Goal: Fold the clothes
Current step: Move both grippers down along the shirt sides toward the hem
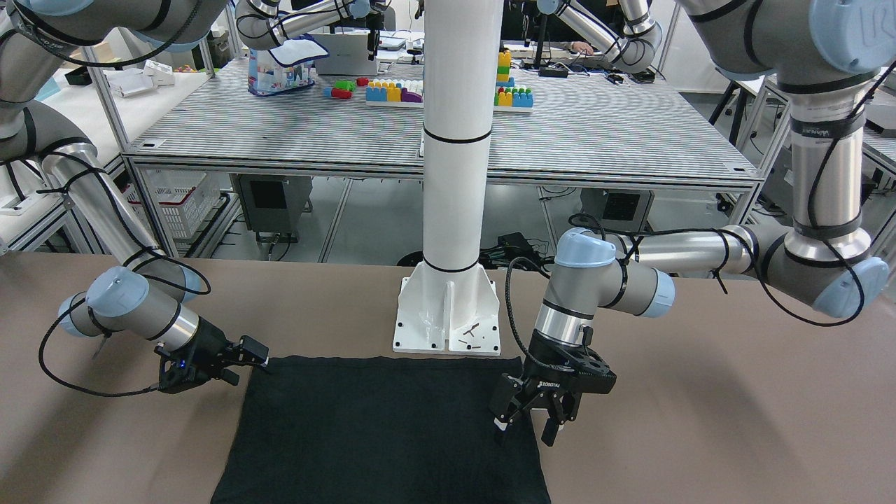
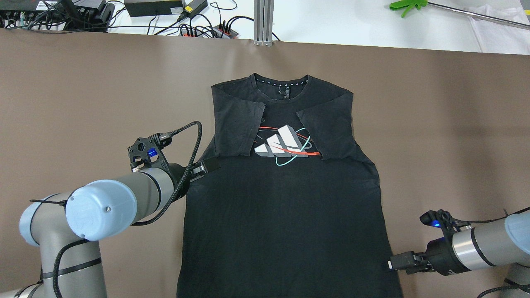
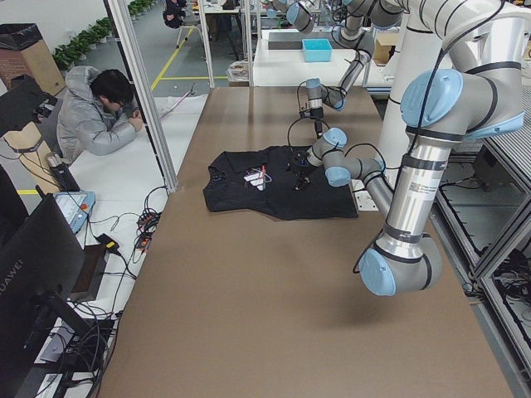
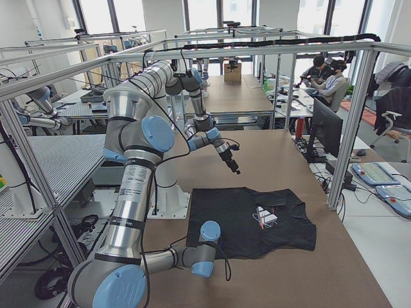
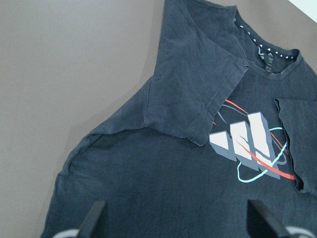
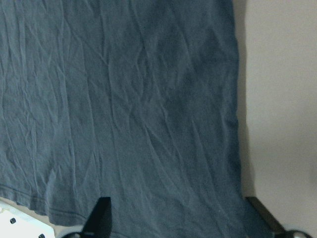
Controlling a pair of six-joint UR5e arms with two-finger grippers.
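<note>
The clothes are one black T-shirt (image 2: 281, 198) lying flat on the brown table, collar at the far side. Both sleeves are folded in over a white, red and teal chest print (image 2: 281, 145). My left gripper (image 2: 203, 167) is open at the shirt's left edge below the folded sleeve, and it hovers over the cloth in the front-facing view (image 1: 525, 428). Its wrist view shows the shirt (image 5: 163, 183) between spread fingers (image 5: 95, 218). My right gripper (image 2: 392, 264) is open beside the shirt's right edge near the hem. The right wrist view shows plain black fabric (image 6: 129, 109).
The white pillar's base plate (image 1: 448, 322) stands just behind the shirt's hem. Cables and power strips (image 2: 186, 25) line the table's far edge. A person (image 3: 91, 116) sits beyond the table's far side. Another table with toy blocks (image 1: 448, 91) stands behind the robot.
</note>
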